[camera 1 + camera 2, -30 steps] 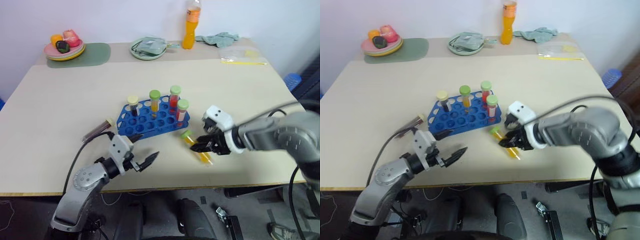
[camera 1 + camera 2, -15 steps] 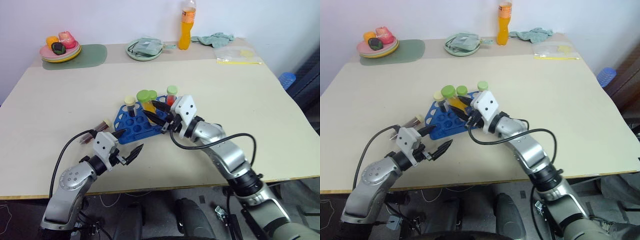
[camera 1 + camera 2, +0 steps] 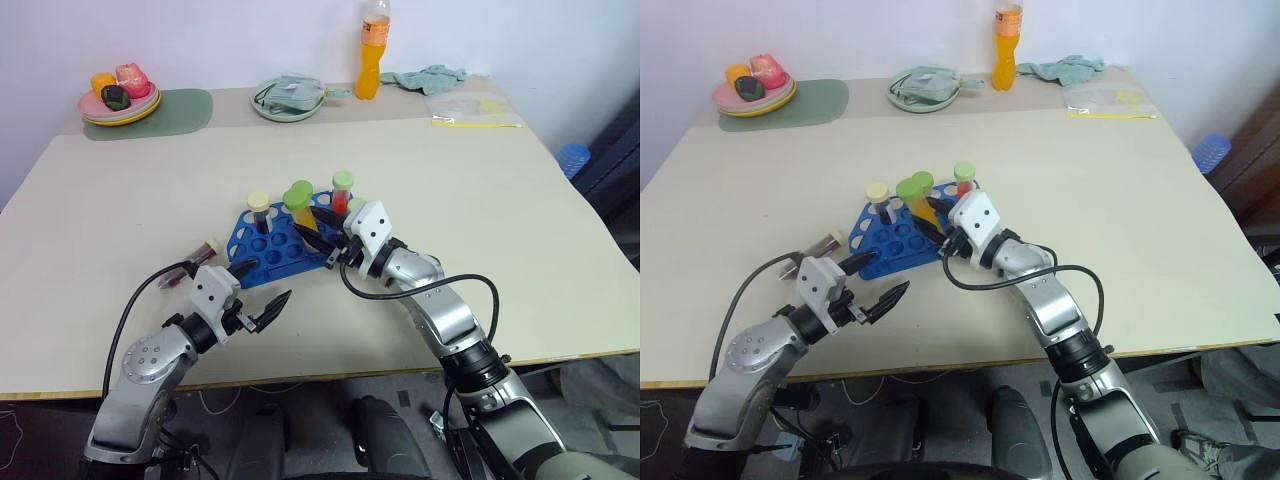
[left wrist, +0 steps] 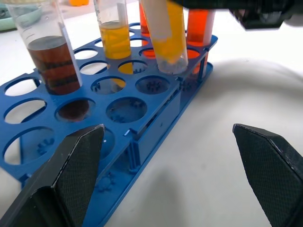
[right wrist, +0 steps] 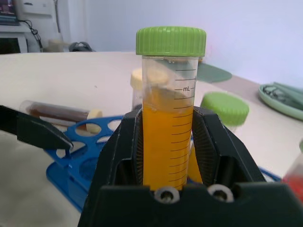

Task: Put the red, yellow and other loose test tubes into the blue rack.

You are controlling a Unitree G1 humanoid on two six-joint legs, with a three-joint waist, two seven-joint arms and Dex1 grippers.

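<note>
The blue rack stands mid-table holding several capped tubes, among them a dark one with a cream cap and a red one with a green cap. My right gripper is shut on a yellow tube with a green cap, held upright with its tip just above the rack's holes. A loose tube of dark brown liquid lies on the table left of the rack. My left gripper is open and empty, just in front of the rack's near left corner.
Along the back edge are a plate of fruit on a green mat, a plate with a cloth, an orange bottle, a rag and a plastic bag.
My right gripper picked the yellow tube up off the table right of the rack, swung it left over the rack and turned it upright. The left gripper stayed put.
</note>
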